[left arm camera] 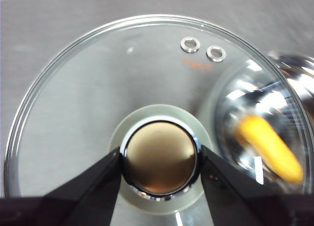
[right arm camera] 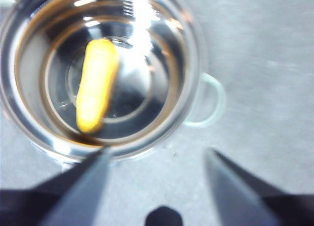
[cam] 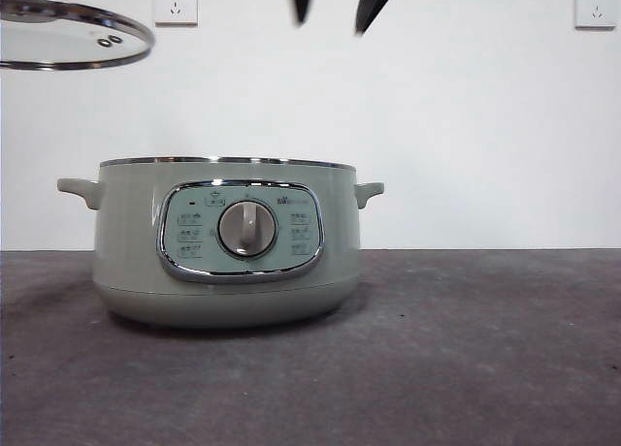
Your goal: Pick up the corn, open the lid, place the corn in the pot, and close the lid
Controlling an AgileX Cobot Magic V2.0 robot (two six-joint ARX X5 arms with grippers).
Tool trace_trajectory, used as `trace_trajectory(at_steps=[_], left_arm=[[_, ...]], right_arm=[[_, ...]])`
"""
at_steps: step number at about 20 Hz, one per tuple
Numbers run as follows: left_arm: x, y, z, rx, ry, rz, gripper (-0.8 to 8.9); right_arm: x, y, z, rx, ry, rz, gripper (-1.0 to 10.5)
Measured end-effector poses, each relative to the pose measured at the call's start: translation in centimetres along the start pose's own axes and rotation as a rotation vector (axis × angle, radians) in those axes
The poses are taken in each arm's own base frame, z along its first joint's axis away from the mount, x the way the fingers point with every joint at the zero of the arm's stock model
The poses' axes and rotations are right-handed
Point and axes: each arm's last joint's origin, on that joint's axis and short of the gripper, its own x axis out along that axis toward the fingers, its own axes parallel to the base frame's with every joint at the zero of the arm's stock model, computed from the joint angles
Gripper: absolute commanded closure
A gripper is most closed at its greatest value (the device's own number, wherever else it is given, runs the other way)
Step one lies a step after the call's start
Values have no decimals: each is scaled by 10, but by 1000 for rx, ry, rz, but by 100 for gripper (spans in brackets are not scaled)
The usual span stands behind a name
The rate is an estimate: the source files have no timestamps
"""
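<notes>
The pale green pot (cam: 225,242) stands on the table without its lid. The corn (right arm camera: 96,83) lies inside the pot's shiny steel bowl (right arm camera: 162,34); it also shows through the glass in the left wrist view (left arm camera: 270,147). My left gripper (left arm camera: 160,162) is shut on the knob (left arm camera: 159,159) of the glass lid (left arm camera: 88,103) (cam: 73,39) and holds it in the air, up and to the left of the pot. My right gripper (right arm camera: 154,167) is open and empty, high above the pot; its two black tips (cam: 335,5) show at the top of the front view.
The pot has a side handle (right arm camera: 208,100) on each side and a control panel with a silver dial (cam: 246,228) facing the front. The dark grey table (cam: 485,349) stretches to the right of the pot. Two wall sockets (cam: 176,2) sit on the white wall.
</notes>
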Motion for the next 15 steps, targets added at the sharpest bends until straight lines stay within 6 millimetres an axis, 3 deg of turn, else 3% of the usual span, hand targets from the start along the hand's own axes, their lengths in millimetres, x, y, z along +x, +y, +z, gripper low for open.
trace_trajectory(at_steps=[3, 7, 15], left_arm=[[9, -17, 2, 43, 32, -50, 823], [32, -43, 6, 108, 81, -117, 823], [85, -106, 6, 246, 207, -243, 822]], right_arm=[[-37, -9, -15, 8, -65, 1, 962], [-79, -16, -57, 15, -98, 14, 962], [-94, -26, -166, 39, -26, 17, 962]])
